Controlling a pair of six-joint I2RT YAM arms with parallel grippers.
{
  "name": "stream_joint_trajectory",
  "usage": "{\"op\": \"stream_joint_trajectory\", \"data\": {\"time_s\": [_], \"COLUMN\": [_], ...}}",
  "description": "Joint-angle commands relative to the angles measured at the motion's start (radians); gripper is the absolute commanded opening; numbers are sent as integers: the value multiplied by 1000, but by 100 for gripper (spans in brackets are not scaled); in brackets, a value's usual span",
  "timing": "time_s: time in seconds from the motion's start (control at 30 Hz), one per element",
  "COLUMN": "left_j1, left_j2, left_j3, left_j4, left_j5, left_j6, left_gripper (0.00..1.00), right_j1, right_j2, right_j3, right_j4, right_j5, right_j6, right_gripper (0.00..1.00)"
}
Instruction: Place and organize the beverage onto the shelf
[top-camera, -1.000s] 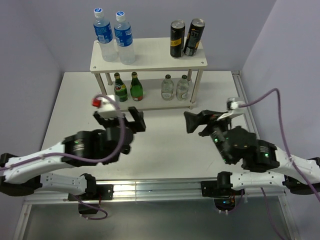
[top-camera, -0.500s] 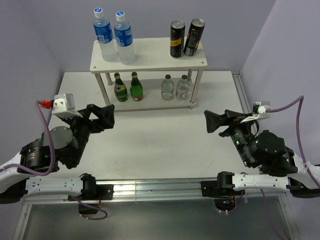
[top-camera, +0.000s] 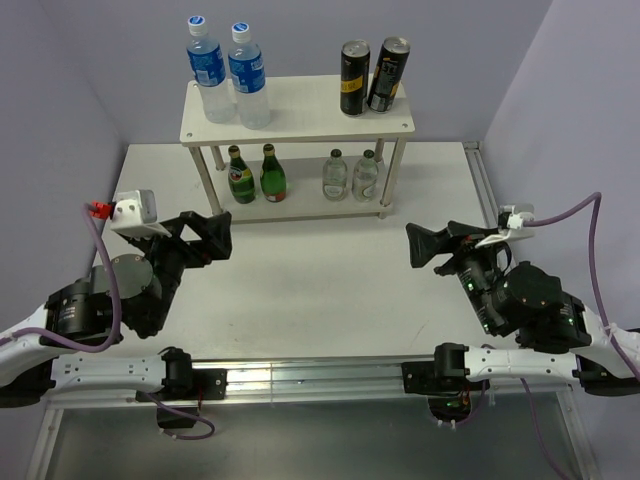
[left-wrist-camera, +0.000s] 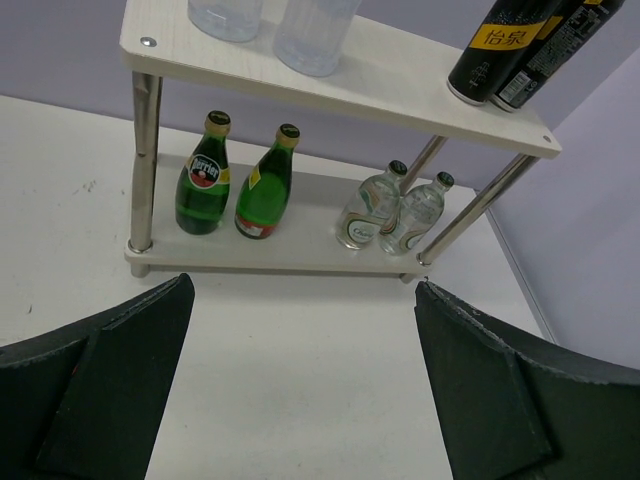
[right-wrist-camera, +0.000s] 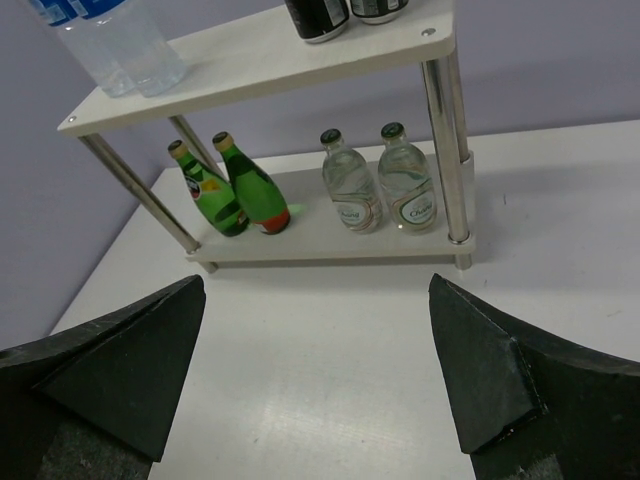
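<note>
The cream-white shelf (top-camera: 300, 108) stands at the back of the table. Two clear plastic bottles with blue labels (top-camera: 229, 72) stand on its top board at the left. On the lower board stand two dark green glass bottles (top-camera: 256, 176) and, to their right, two clear glass bottles (top-camera: 351, 177). The lower-board bottles also show in the left wrist view (left-wrist-camera: 264, 185) and the right wrist view (right-wrist-camera: 350, 195). My left gripper (top-camera: 208, 238) is open and empty, in front of the shelf's left end. My right gripper (top-camera: 430, 245) is open and empty, in front of its right end.
Two dark cans (top-camera: 372, 76) with yellow labels stand on the shelf's top board at the right. Lavender-grey walls close in the table on the left, back and right. White table surface (top-camera: 320, 270) lies between the grippers and the shelf.
Both arms have moved apart, the left one to the left and the right one to the right. Both grippers stay open. The bottles have not moved.
</note>
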Motion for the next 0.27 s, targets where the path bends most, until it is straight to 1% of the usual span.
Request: {"op": "stream_joint_trajectory", "data": {"time_s": [0.0, 0.2, 0.23], "left_j1": [-5, -5, -5], "left_j2": [-1, -4, -7], "left_j3": [4, -16, -22], "left_j4": [29, 62, 94], "left_j5": [-18, -24, -24], "left_j6": [21, 58, 64], "left_gripper": [99, 99, 100], "right_j1": [8, 6, 6], "right_j2": [9, 2, 2], "right_j3": [-7, -12, -14], "right_j4": [22, 27, 28], "right_j5": [24, 28, 28], "right_j6": [-20, -28, -28], "right_gripper": [100, 100, 100]}}
